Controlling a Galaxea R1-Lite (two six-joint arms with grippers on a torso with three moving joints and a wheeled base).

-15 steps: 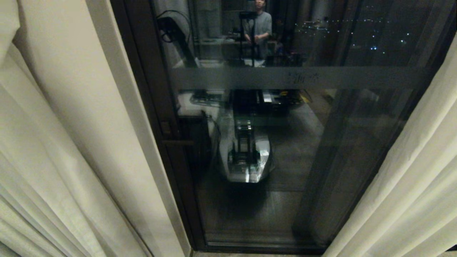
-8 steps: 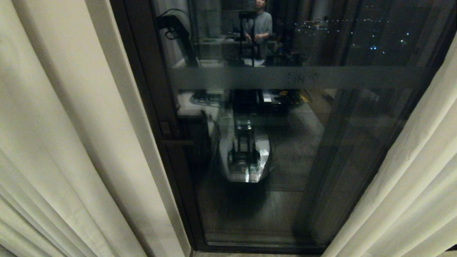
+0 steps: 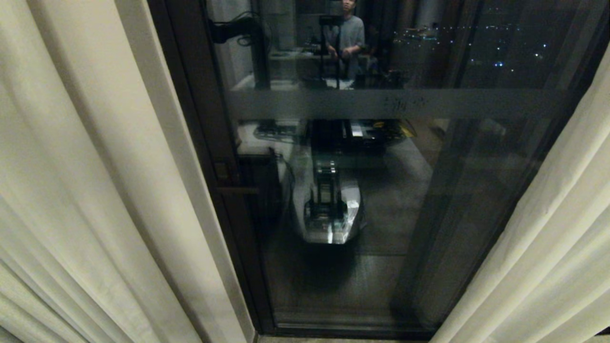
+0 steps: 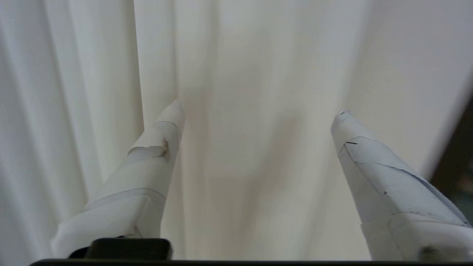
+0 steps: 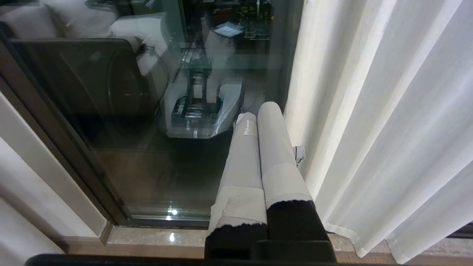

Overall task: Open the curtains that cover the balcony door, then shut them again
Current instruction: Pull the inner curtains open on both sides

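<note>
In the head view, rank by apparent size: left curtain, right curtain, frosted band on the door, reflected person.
1. Left curtain
2. Right curtain, nearness inflates both
3. Frosted band
4. Reflected person

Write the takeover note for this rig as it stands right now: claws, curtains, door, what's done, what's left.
Left claw: open, fingers spread in front of the left curtain, gripping nothing.
Right claw: shut and empty, parked low between the balcony door and the right curtain.
Curtains: drawn apart to both sides; the glass with its frosted band is uncovered.
Done: opening, judging by the exposed door.
Left: pull both curtains back across the door. The left claw looks placed to take the left panel first.
</note>
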